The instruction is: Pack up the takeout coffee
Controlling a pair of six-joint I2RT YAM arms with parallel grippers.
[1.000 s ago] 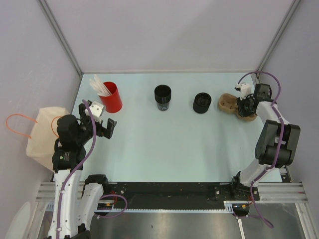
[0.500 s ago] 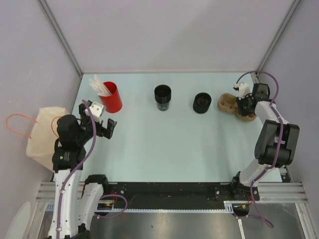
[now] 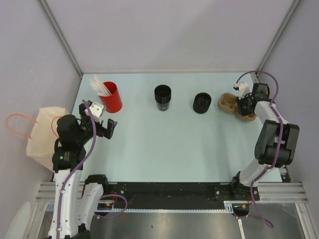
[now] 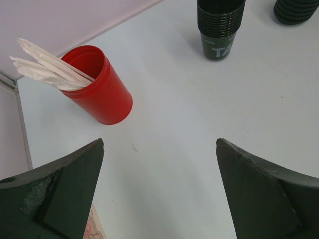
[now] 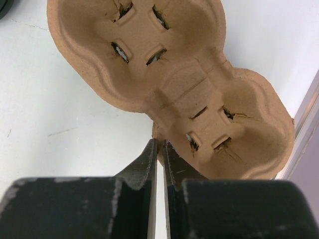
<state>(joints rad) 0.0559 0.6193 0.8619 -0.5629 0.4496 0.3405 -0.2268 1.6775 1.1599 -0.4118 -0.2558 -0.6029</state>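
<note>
My right gripper (image 5: 159, 145) pinches the near rim of the brown pulp cup carrier (image 5: 164, 64) at its narrow waist, fingers almost together. My left gripper (image 4: 159, 144) is spread wide, far left of the carrier. The takeout coffee (image 3: 162, 96) stands upright left of the carrier, beyond the squat black piece (image 3: 202, 102).

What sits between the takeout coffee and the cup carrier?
A squat black round piece, apart from the takeout coffee and the cup carrier, seen in the top view.
</note>
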